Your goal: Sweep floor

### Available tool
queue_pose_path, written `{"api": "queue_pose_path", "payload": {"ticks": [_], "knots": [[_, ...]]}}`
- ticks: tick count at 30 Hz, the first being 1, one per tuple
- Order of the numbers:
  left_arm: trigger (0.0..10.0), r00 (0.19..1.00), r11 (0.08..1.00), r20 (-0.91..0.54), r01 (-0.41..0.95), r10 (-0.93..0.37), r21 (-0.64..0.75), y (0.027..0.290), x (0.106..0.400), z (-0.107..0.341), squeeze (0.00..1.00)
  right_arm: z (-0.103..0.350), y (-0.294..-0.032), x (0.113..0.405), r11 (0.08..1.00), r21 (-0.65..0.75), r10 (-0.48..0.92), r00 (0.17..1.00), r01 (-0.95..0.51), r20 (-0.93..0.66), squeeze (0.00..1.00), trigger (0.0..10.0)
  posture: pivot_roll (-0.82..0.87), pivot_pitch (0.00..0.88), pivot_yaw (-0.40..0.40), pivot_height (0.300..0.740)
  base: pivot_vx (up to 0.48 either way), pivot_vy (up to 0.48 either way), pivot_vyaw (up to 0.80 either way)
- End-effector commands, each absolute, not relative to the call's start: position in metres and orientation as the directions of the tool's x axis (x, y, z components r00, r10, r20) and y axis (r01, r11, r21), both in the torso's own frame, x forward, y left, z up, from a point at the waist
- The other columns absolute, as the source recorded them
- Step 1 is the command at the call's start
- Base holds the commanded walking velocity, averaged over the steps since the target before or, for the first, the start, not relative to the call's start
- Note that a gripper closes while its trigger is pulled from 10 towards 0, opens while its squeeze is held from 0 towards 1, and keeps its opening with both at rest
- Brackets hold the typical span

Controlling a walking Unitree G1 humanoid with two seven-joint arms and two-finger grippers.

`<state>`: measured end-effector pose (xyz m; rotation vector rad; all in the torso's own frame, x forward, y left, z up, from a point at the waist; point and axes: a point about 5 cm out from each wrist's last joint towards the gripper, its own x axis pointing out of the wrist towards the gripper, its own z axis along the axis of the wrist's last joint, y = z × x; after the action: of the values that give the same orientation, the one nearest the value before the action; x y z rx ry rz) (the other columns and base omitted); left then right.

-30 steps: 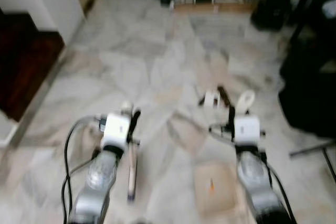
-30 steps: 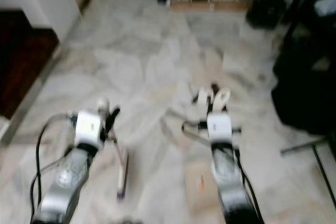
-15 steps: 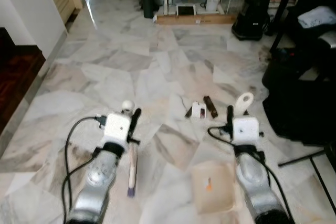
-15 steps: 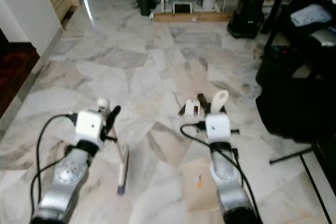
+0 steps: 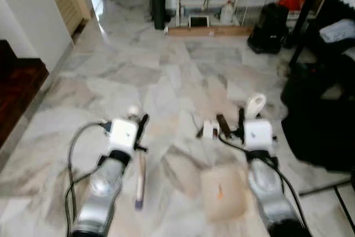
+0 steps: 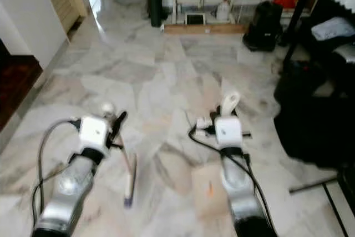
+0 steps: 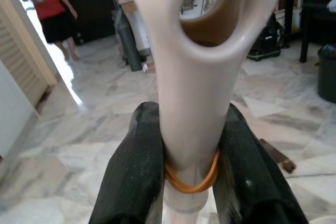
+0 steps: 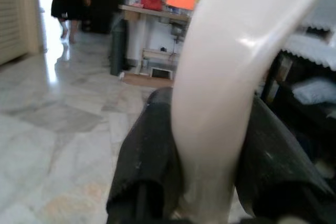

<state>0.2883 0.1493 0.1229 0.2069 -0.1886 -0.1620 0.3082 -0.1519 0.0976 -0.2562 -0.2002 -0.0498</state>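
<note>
My left gripper [image 5: 140, 121] is shut on the cream handle of a brush [image 5: 140, 181] that hangs down to the floor, its dark bristle tip lowest. In the left wrist view the black fingers [image 7: 137, 161] clamp the looped handle [image 7: 197, 51] above an orange rubber band. My right gripper [image 5: 242, 117] is shut on the cream handle [image 5: 255, 104] of a beige dustpan [image 5: 222, 192], whose pan lies low in front of me with an orange speck in it. A white scrap [image 5: 209, 130] and a brown stick [image 5: 223, 126] lie on the marble floor just left of the right gripper.
Black bags [image 5: 316, 120] and a dark table crowd the right side, with a metal stand leg [image 5: 327, 184] on the floor. A dark wooden step [image 5: 16, 92] lies on the left. A wooden plank [image 5: 208, 29] and bottles stand at the back. A person in a red shirt [image 7: 50, 9] stands far off.
The whole picture shifted and sharpened as the camera moved. The scraps now lie closer to my right gripper. Both grippers keep their hold.
</note>
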Motion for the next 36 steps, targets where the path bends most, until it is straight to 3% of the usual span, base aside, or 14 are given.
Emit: {"api": "queue_pose_path", "payload": {"ticks": [1,36], "knots": [[10.0,0.959,0.961,0.208,0.143,-0.193,0.235,0.1448,0.2876,0.1305,0.0,0.1052,-0.1557,0.3097,0.966,-0.244,-0.028,0.971,0.087,0.236,0.0,10.0,0.04,0.094,0.04,0.74,0.33,0.0,0.0],[10.0,0.96,0.964,0.211,0.136,-0.185,0.227,0.1427,0.2897,0.1296,0.0,0.1088,-0.1592,0.3133,0.964,-0.247,-0.032,0.969,0.094,0.244,0.0,10.0,0.04,0.071,0.024,0.74,0.332,0.0,0.0]]}}
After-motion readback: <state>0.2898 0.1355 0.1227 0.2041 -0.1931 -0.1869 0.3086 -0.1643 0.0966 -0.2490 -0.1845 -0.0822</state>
